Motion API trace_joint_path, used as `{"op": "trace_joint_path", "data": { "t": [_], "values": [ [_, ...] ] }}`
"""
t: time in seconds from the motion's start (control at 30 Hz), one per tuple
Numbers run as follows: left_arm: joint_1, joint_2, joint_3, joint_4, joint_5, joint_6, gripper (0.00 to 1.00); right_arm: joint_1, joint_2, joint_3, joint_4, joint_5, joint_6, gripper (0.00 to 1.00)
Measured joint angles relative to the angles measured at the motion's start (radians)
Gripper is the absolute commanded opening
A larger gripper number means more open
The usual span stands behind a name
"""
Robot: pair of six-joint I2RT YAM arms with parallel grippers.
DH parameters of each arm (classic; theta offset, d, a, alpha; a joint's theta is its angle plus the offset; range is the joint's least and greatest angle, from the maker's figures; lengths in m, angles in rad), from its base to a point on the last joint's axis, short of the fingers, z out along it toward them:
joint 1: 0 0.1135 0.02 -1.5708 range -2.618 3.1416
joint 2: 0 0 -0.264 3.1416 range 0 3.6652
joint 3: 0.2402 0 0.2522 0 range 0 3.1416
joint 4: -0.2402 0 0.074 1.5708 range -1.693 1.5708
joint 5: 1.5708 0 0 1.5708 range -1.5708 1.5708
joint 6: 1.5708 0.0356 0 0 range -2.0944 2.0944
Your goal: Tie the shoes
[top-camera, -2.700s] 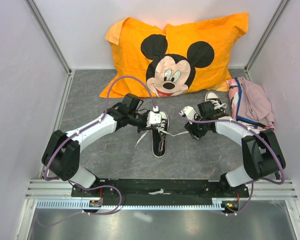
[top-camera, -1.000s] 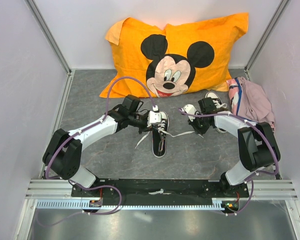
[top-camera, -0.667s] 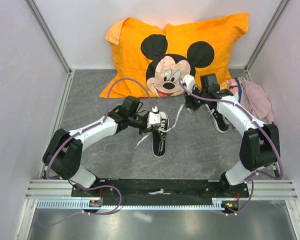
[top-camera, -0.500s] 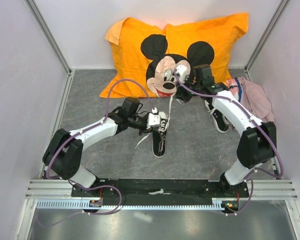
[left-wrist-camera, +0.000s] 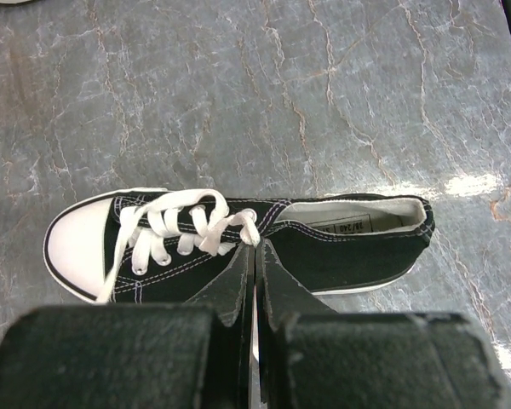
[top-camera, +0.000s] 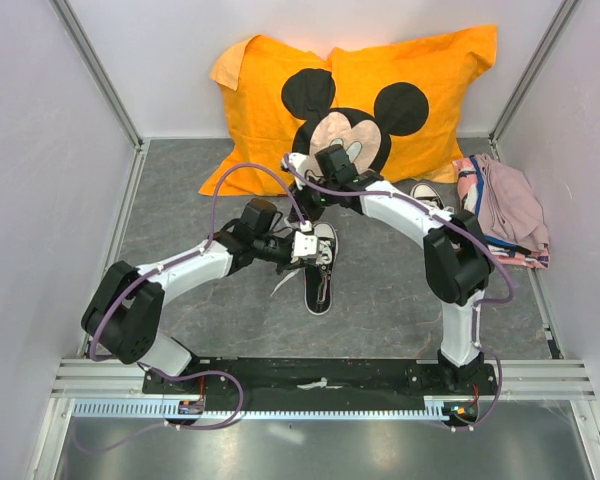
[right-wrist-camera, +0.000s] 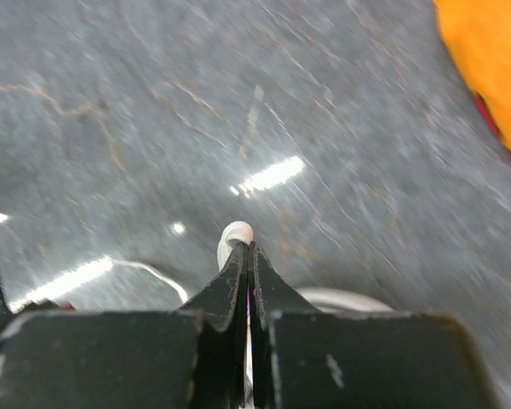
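Note:
One black shoe (top-camera: 320,285) lies mid-table with its white toe cap (left-wrist-camera: 72,243) pointing away from me. Its white laces (left-wrist-camera: 187,226) cross over the tongue. My left gripper (top-camera: 308,248) (left-wrist-camera: 255,247) sits at the shoe's top eyelets, shut on a lace end that shows as a white strip between the fingers. My right gripper (top-camera: 316,200) (right-wrist-camera: 248,247) hangs just beyond the shoe's toe, shut on a lace whose white loop (right-wrist-camera: 237,233) sticks out past the tips. The second shoe (top-camera: 427,192) lies to the right, partly hidden behind the right arm.
An orange Mickey Mouse pillow (top-camera: 350,90) (right-wrist-camera: 494,68) leans on the back wall, close behind the right wrist. Pink folded clothing (top-camera: 500,210) lies at the right wall. A loose lace end (top-camera: 280,283) trails left of the shoe. Walls enclose three sides.
The right arm has swung from beside the second shoe up and leftward across the table, carrying a lace to above the near shoe's toe. The left gripper has stayed put.

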Motion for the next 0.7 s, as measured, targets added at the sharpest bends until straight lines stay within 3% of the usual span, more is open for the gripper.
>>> {"op": "trace_joint_path", "data": {
  "t": [0.23,0.27,0.3,0.4,0.5,0.7],
  "values": [
    [0.000,-0.014,-0.020,0.021,0.000,0.000,0.02,0.079,0.055,0.092,0.067,-0.052,0.102,0.03],
    [0.000,-0.014,-0.022,0.027,0.000,0.000,0.01,0.087,0.061,0.099,0.077,-0.058,0.111,0.07],
    [0.000,-0.015,-0.024,0.032,0.000,-0.001,0.02,0.093,0.066,0.104,0.084,-0.061,0.119,0.22],
    [0.000,-0.017,-0.032,0.039,-0.001,-0.001,0.02,0.101,0.095,0.106,0.095,-0.076,0.136,0.50],
    [0.000,-0.018,-0.040,0.050,-0.001,-0.001,0.02,0.096,0.129,0.106,0.080,-0.079,0.137,0.61],
    [0.000,-0.018,-0.048,0.071,-0.003,-0.001,0.02,0.047,0.120,0.098,0.013,-0.086,0.144,0.67]
  ]
}}
